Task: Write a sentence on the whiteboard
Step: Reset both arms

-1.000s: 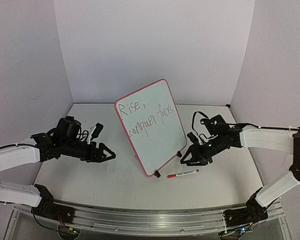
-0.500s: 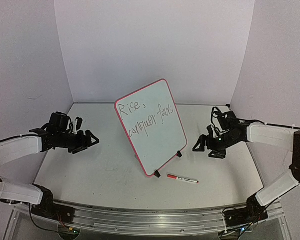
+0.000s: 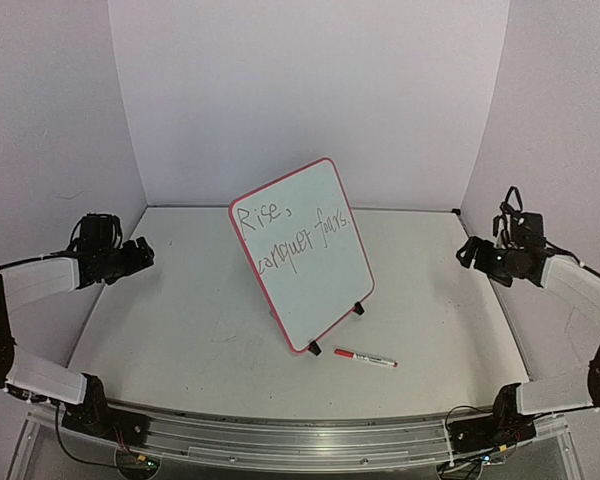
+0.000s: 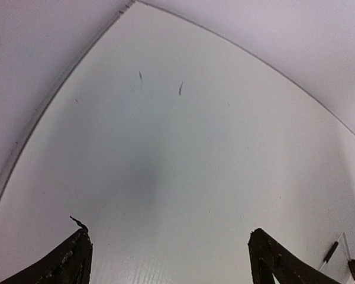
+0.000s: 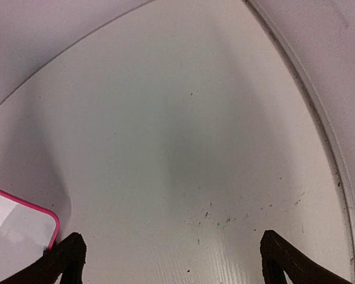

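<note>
**Board propped, jaws empty: a knock or a smear is the danger**

The desk (image 3: 180,330) is the largest thing here, and my two arms sit out at its opposite sides. My left jaws are spread wide with nothing between them, over bare desk close to the left wall. My right jaws are likewise released and empty, close to the right wall.

The whiteboard (image 3: 315,295) stands tilted on its small black feet, between the two pairs of jaws and well apart from each. From the right wrist only one red-rimmed corner shows, off to the left of my right jaws. I judge this the main hazard. The board leans on little feet, so an inward sweep of either arm could clip its edge and tip it flat or skid it across the desk.

The sentence (image 3: 292,238) runs in two lines on the upper part of the board, roughly "Rise, conquer fears". It looks complete, so I judge the task done or nearly so. Marker ink wipes off easily, and a finger brushing the face would smear it.

The marker (image 3: 365,357) lies flat on the desk just beside the board's near foot, nearer my right jaws than my left and apart from both. A nudge could roll it. I cannot tell whether its cap is on.
</note>
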Controlling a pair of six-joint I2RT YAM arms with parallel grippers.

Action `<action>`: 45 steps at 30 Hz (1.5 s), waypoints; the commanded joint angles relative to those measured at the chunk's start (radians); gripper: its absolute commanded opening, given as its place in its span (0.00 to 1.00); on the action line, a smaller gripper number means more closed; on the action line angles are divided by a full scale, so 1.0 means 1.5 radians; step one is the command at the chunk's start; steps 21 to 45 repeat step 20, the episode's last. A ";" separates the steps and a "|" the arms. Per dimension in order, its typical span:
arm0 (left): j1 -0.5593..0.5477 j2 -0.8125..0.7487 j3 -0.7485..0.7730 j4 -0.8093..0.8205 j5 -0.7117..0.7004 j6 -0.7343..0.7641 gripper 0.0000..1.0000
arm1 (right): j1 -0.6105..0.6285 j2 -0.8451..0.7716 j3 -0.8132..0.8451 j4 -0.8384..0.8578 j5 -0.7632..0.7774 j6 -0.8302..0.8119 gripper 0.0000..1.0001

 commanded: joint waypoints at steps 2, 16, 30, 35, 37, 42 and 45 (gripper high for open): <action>0.002 -0.093 -0.078 0.196 -0.187 0.119 0.94 | 0.002 -0.141 -0.138 0.240 0.073 -0.042 0.98; 0.002 -0.097 -0.202 0.294 -0.252 0.130 0.99 | 0.002 -0.247 -0.358 0.449 0.136 -0.060 0.98; 0.002 -0.099 -0.209 0.303 -0.247 0.129 0.99 | 0.002 -0.246 -0.359 0.449 0.131 -0.066 0.98; 0.002 -0.099 -0.209 0.303 -0.247 0.129 0.99 | 0.002 -0.246 -0.359 0.449 0.131 -0.066 0.98; 0.002 -0.099 -0.209 0.303 -0.247 0.129 0.99 | 0.002 -0.246 -0.359 0.449 0.131 -0.066 0.98; 0.002 -0.099 -0.209 0.303 -0.247 0.129 0.99 | 0.002 -0.246 -0.359 0.449 0.131 -0.066 0.98; 0.002 -0.099 -0.209 0.303 -0.247 0.129 0.99 | 0.002 -0.246 -0.359 0.449 0.131 -0.066 0.98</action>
